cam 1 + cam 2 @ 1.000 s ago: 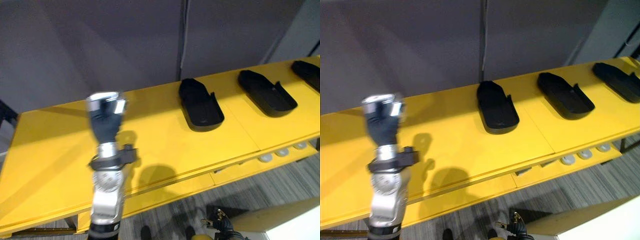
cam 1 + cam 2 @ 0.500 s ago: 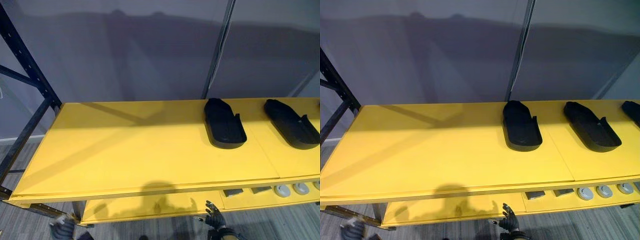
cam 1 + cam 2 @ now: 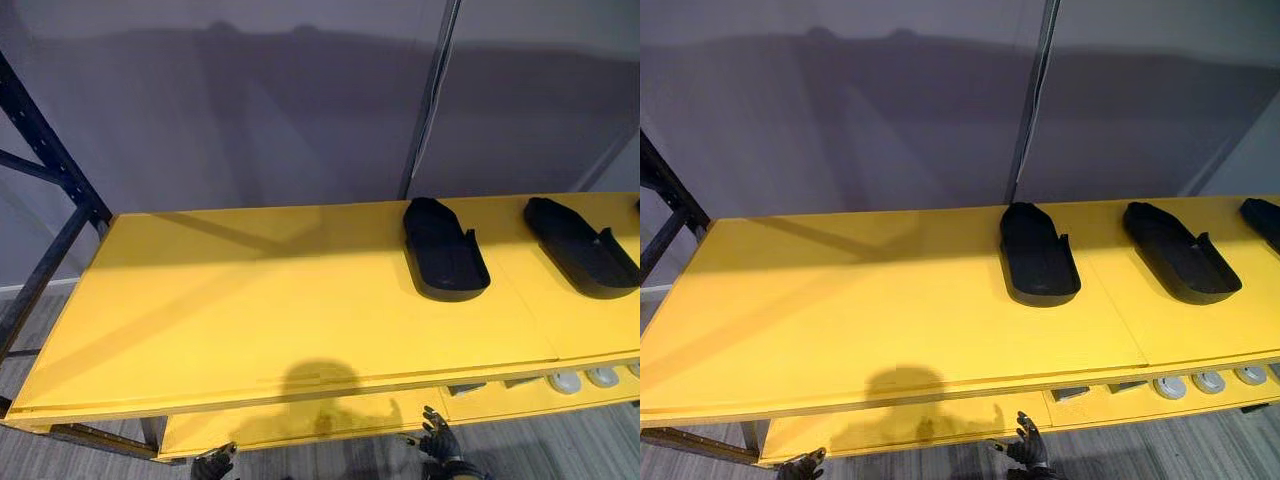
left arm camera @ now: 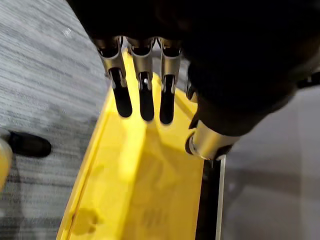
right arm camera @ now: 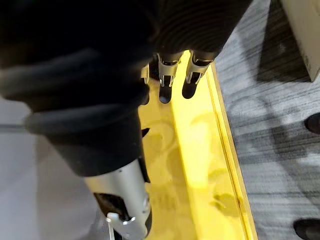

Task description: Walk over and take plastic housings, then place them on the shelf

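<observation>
Yellow shelf spans the left eye view, with a black housing and a second housing lying flat on its right half, apart. Below its front edge sit the left hand and right hand. The right eye view shows a third housing at the shelf's right end. In the left wrist view the fingers are straight and hold nothing, above a lower board. In the right wrist view the fingers are likewise straight and empty.

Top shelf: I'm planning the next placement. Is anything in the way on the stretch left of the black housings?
Nothing visible lies on the shelf left of the nearest housing. The left hand and right hand hang open below it.
</observation>
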You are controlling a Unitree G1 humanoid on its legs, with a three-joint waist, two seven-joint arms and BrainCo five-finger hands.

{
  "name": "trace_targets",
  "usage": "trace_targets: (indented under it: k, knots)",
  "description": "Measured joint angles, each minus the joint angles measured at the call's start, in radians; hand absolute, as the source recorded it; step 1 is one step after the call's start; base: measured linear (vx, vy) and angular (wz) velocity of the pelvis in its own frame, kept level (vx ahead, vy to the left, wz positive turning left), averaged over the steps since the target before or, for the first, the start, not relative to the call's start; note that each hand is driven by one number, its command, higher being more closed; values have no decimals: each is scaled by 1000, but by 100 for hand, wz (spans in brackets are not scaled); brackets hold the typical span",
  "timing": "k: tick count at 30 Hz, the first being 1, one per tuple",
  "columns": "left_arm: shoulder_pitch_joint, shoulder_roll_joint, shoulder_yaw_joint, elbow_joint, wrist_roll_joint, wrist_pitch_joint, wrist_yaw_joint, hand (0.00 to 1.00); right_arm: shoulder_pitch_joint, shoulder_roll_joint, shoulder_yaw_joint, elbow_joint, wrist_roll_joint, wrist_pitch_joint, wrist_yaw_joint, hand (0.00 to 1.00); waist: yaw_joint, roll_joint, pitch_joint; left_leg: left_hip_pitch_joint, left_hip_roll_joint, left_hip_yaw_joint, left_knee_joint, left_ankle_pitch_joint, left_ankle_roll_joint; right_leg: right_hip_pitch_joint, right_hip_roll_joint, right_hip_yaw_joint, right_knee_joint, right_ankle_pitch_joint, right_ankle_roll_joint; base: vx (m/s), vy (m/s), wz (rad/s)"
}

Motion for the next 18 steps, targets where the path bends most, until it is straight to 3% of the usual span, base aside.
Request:
trace_targets:
  k: [9, 18]
  knots:
    - [-50, 11, -72, 18, 57, -13, -15, 0, -15, 1, -13, 0, -49, -1, -24, 0, 0, 17, 13, 15, 4, 29, 34, -36, -3, 19, 0, 18, -3, 0, 0, 26, 9, -7]
    - [-63, 17, -83, 18, 57, -13, -15, 0, -32, -2, -18, -18, -107, 3, -28, 0, -5, 19, 54, -100, 51, 127, 341, -196, 16, -57, 20, 142, 67, -2, 11, -85, 48, -37]
